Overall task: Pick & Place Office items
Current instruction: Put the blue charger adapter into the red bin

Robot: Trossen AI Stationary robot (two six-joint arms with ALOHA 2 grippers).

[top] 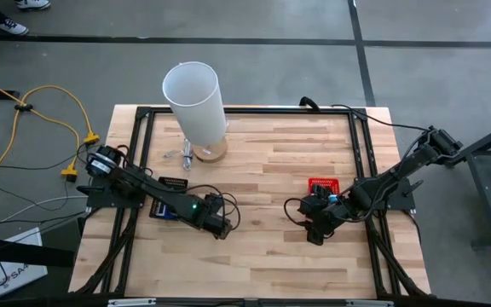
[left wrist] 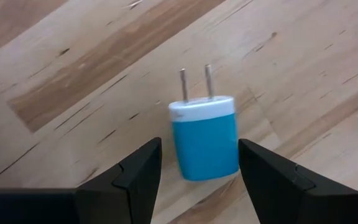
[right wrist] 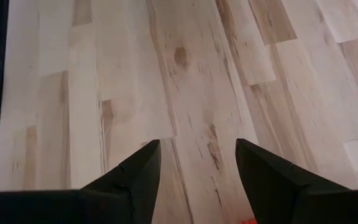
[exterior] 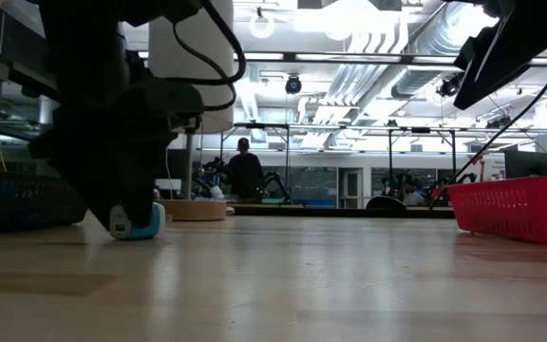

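Observation:
A small blue charger plug with a white top and two metal prongs lies flat on the wooden table, one of the office items. In the low view the plug shows under my left arm. My left gripper is open and points steeply down, one finger on each side of the plug's blue body, close to it but not plainly touching. It is left of the table's middle. My right gripper stands open above bare wood, just in front of the red basket, with nothing between its fingers.
A tall white cylinder stands on a round wooden base at the far side, with tiny pieces beside it. A black item and a blue one lie by my left arm. The red basket is at the right.

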